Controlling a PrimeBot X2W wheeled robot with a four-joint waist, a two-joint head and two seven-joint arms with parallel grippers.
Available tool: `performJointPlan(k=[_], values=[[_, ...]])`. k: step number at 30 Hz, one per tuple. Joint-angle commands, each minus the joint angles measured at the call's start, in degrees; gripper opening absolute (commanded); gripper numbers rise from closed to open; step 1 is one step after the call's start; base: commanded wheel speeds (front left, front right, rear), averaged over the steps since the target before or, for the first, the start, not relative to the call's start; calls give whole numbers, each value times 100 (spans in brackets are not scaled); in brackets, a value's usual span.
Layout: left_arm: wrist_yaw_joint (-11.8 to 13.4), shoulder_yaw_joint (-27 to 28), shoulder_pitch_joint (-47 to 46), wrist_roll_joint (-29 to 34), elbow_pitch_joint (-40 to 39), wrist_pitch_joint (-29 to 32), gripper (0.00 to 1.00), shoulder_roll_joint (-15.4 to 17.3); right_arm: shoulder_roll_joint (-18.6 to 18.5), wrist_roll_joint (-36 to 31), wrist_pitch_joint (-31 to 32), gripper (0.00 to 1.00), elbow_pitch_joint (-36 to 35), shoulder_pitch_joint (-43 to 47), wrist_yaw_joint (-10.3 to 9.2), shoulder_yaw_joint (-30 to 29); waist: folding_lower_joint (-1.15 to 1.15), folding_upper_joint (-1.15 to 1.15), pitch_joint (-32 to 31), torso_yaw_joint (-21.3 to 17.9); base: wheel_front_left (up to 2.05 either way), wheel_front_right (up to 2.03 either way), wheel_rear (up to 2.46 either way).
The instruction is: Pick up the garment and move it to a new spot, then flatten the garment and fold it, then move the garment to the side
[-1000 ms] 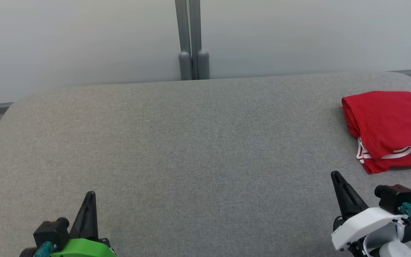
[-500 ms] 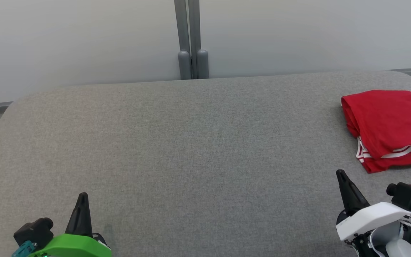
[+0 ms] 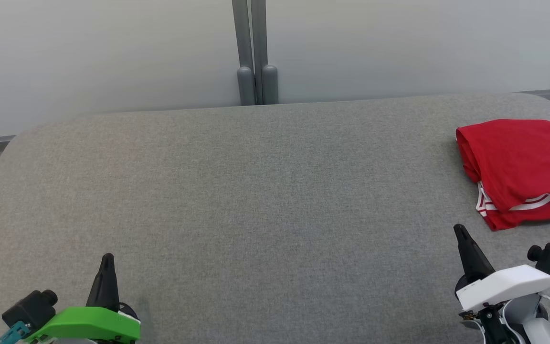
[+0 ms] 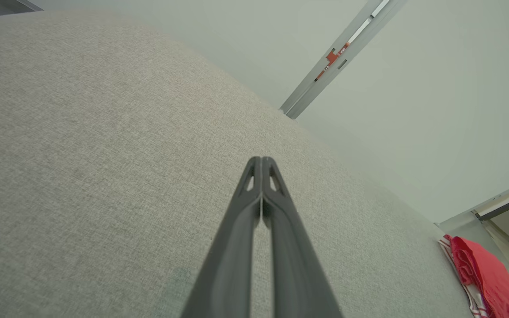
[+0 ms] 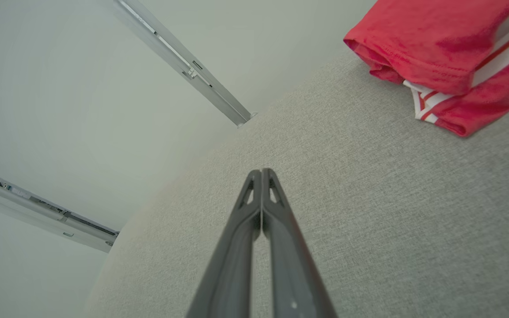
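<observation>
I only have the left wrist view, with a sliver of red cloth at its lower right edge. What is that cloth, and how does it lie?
Observer: It's a red garment with white stripes, folded into a flat bundle at the right end of the grey fabric surface.
Operator: And my other arm?
Observer: The right gripper sits just short of the garment's near edge, apart from it, shut and holding nothing.
Operator: Which side is the fold on?
Observer: The rounded fold faces left, toward the surface's middle.
</observation>
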Motion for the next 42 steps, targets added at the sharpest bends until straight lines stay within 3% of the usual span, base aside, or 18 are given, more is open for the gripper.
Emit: performJointPlan(k=[1,42], values=[[-32,65,-200,-207,-103,56,0,14,-3,192,36,0,-52,-170,-1,-70,0,0,2,-2,0,0,0],[-212,501,-423,-2624,-188,762,0,-204,335,2390,529,0,33,-334,-2,-539,0,0,64,-44,0,0,0]])
